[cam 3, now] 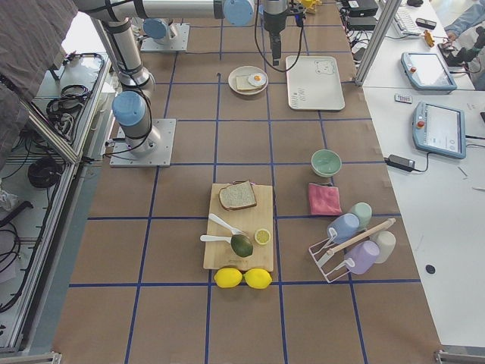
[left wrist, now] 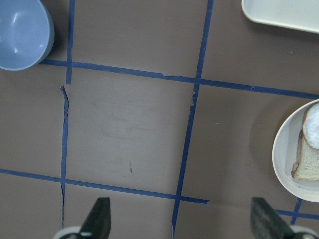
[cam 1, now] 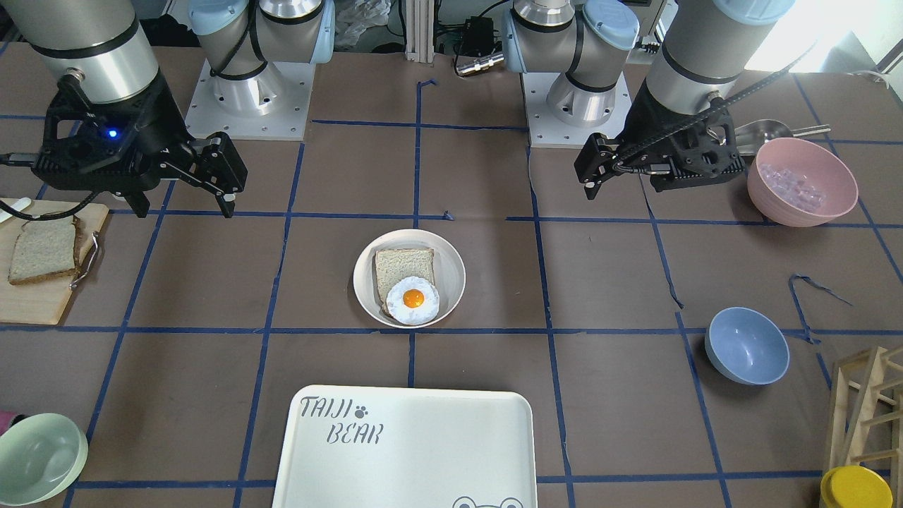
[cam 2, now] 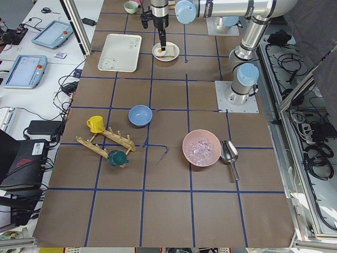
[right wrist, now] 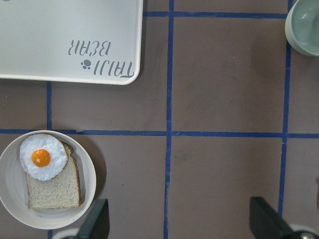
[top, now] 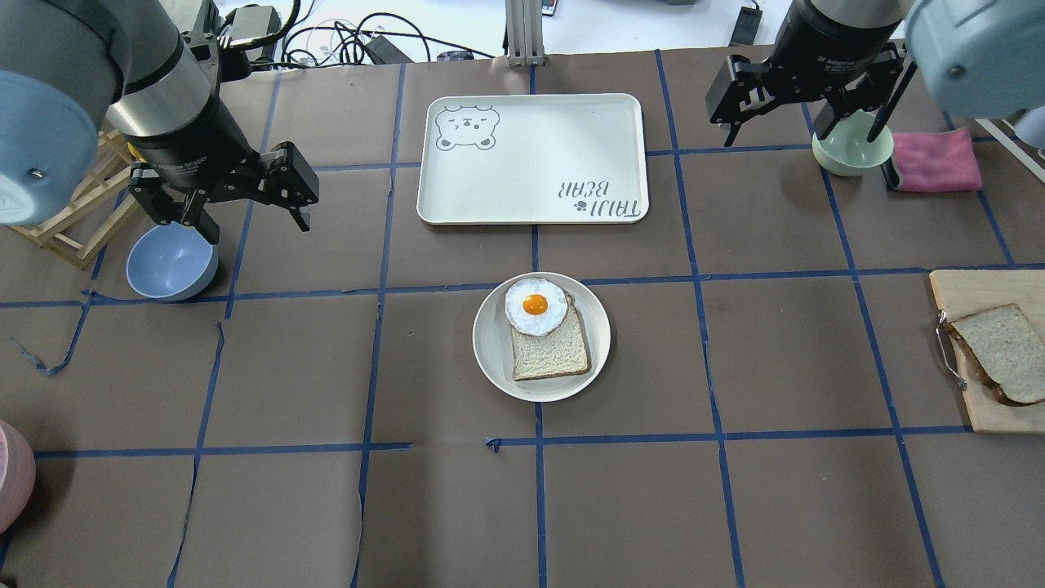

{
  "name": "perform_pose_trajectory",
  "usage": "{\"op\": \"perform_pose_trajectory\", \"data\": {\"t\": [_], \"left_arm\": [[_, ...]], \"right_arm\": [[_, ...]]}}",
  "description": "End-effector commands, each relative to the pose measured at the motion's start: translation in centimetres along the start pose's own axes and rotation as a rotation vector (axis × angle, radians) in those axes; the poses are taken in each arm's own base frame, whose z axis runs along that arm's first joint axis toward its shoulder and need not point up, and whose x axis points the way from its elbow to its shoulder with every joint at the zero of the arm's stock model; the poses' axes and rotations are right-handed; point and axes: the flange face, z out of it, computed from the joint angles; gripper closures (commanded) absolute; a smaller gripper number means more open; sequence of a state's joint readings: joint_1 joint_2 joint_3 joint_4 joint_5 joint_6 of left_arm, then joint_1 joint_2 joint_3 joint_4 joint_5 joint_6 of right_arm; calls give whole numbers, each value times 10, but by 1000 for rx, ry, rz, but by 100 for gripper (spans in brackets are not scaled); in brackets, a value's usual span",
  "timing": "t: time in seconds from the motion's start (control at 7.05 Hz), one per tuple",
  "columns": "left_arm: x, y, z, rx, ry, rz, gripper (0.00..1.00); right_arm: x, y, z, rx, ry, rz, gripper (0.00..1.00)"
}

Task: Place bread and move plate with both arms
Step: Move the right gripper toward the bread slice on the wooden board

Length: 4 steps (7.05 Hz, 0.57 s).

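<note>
The bread (top: 1002, 349) lies flat on a wooden board (top: 963, 294) at the bench's right edge. What looks like a thin metal wire piece lies just beside it, though it is too small to make out. The plate (top: 492, 343) sits in the middle of the bench and carries a paler slice (top: 551, 355) with a fried egg (top: 535, 306) overlapping the slice's far end. Beyond the plate, toward the far edge, is a rectangular tray (top: 531, 163), apart from the plate.

The left gripper (top: 257, 224) hangs above the bench toward the left edge, next to a blue bowl (top: 167, 265). Its jaws are spread wide and hold nothing. The right gripper (top: 804, 135) hangs toward the far right corner, high above the bench, also spread wide and empty. Both are well apart from the plate and the bread.
</note>
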<state>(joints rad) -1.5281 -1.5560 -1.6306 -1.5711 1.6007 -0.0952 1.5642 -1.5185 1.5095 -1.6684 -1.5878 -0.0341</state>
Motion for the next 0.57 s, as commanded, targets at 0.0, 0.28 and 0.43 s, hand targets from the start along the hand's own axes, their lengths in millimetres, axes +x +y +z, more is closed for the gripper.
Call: {"op": "perform_pose_trajectory", "data": {"t": [0.0,0.28,0.43], "left_arm": [[0,3,-2,4,-1,36,0],[1,3,0,-1,-1,38,0],[2,3,0,0,-3,40,0]], "right_arm": [[-1,6,-8,7,4,-11,0],[2,4,-8,13,-35,-34,0],[3,3,-8,14,-21,-38,0]]}}
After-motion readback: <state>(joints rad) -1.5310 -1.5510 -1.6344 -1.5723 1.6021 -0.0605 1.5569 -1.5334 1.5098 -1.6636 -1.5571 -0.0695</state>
